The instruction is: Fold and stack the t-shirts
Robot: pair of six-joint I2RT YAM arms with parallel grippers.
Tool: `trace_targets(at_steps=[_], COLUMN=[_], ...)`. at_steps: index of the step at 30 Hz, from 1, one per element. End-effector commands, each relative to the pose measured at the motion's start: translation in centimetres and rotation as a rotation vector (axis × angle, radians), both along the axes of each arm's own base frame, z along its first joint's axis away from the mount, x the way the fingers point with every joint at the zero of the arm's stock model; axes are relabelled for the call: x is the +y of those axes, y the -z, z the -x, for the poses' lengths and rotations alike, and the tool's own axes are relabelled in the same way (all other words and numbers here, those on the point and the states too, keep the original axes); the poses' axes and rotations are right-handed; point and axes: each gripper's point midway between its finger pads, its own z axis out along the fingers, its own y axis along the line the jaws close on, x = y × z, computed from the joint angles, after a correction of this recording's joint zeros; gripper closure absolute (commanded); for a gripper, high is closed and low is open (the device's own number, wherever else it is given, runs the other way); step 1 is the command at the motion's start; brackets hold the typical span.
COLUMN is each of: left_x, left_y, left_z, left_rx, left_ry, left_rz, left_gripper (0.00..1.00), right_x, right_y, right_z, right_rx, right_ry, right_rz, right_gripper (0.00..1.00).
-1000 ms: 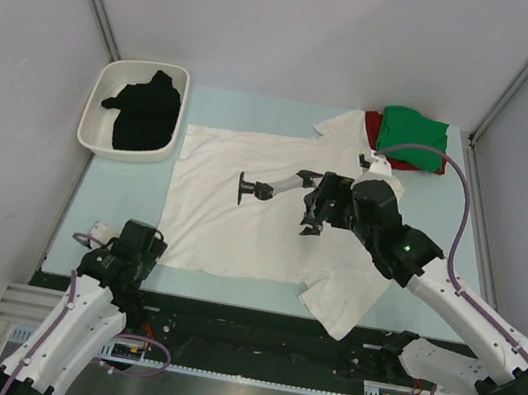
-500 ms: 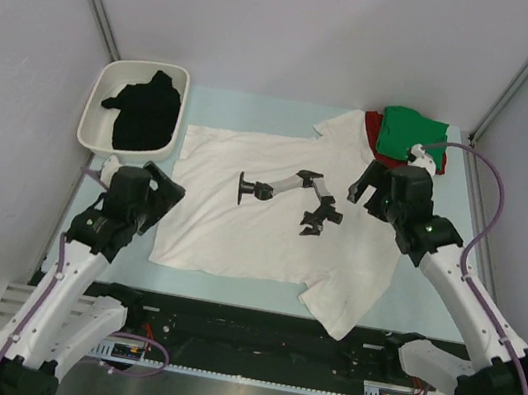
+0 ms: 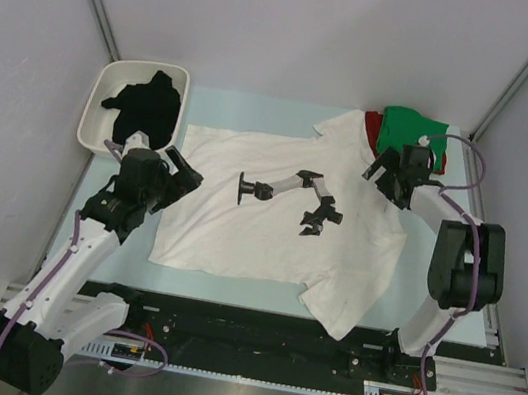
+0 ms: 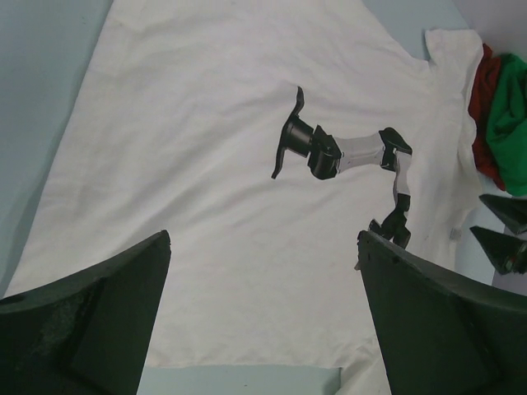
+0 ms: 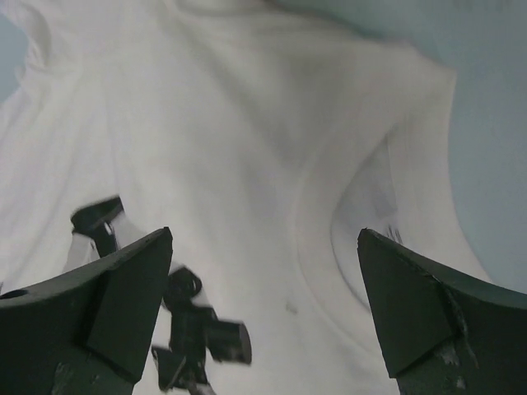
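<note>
A large white t-shirt (image 3: 237, 239) lies spread flat on the pale blue mat, with a black-and-grey robot-arm print (image 3: 290, 192) on its chest. My left gripper (image 3: 184, 172) hovers open over the shirt's left hem (image 4: 206, 329), nothing between its fingers (image 4: 99, 321). My right gripper (image 3: 381, 179) is open above the collar (image 5: 362, 214) at the shirt's right end. A folded green t-shirt (image 3: 411, 136) rests on a red t-shirt (image 3: 370, 131) at the back right. A black t-shirt (image 3: 141, 111) lies crumpled in the tray.
The white rounded tray (image 3: 94, 121) stands at the back left corner of the mat (image 3: 258, 110). Grey walls close in the back and both sides. The arms' black base rail (image 3: 251, 332) runs along the near edge.
My left arm has swung from the near edge up to the white shirt's left hem, its jaws still open. My right arm has moved from the shirt's middle to the collar.
</note>
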Motion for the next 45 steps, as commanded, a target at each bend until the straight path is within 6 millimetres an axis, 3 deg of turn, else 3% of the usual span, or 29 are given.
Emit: trace_targets(at_steps=[1,5,6,7,8,9,10,17,19,20,21,23,27,28,34,39,45], left_x=[-0.5,0.1,0.1,0.2,0.2,0.2,0.2,0.8,0.9,0.9,1.0,1.0,1.1,1.0,1.0,1.1,1.5], left_y=[-0.4,0.2,0.2,0.3,0.2,0.3,0.4,0.9,1.2,1.3,1.3,1.4,1.5,1.6,2.2,2.3,2.0], left_z=[-0.4,-0.4,-0.5,-0.5,-0.7,-0.8,-0.9,-1.5,-1.7,-1.8,-1.9,-2.2,-2.5,-2.5,-2.9,-3.0,-2.9], left_rx=[-0.055,-0.042,-0.043,-0.043,-0.044,-0.039,-0.038,-0.020,-0.012,-0.009,-0.008,-0.002,0.004,0.005,0.025,0.028,0.026], left_ry=[0.057,0.053,0.054,0.054,0.050,0.051,0.051,0.040,0.035,0.035,0.035,0.035,0.035,0.038,0.043,0.040,0.035], left_rz=[-0.024,-0.067,-0.074,-0.076,-0.079,-0.081,-0.085,-0.129,-0.142,-0.145,-0.150,-0.157,-0.170,-0.172,-0.180,-0.186,-0.201], left_gripper=[0.00,0.00,0.00,0.00,0.00,0.00,0.00,0.00,0.00,0.00,0.00,0.00,0.00,0.00,0.00,0.00,0.00], right_x=[-0.1,-0.2,-0.4,-0.4,-0.6,-0.7,-0.6,-2.3,-2.2,-2.0,-1.7,-1.1,-0.5,-0.3,-1.0,-2.6,-6.0], right_y=[-5.0,-6.8,-8.2,-7.1,-7.5,-6.4,-6.9,-8.2,-7.7,-9.1,-7.5,-7.3,-5.1,-3.3,3.2,7.3,6.5], right_z=[-8.0,-10.8,-11.8,-12.3,-13.2,-12.9,-14.4,-17.5,-18.1,-19.0,-19.2,-19.8,-20.6,-20.7,-20.6,-19.5,-19.3], right_rx=[-0.234,-0.317,-0.343,-0.317,-0.326,-0.267,-0.279,-0.308,-0.290,-0.317,-0.286,-0.292,-0.255,-0.224,-0.078,0.063,0.099], right_ry=[-0.028,-0.038,-0.032,-0.036,-0.036,-0.038,-0.042,-0.004,-0.011,-0.016,-0.030,-0.051,-0.079,-0.082,-0.068,0.023,0.149], right_rz=[0.019,0.019,0.024,0.038,0.045,0.052,0.058,0.105,0.094,0.090,0.081,0.068,0.052,0.048,0.065,0.016,0.118], right_gripper=[0.00,0.00,0.00,0.00,0.00,0.00,0.00,0.00,0.00,0.00,0.00,0.00,0.00,0.00,0.00,0.00,0.00])
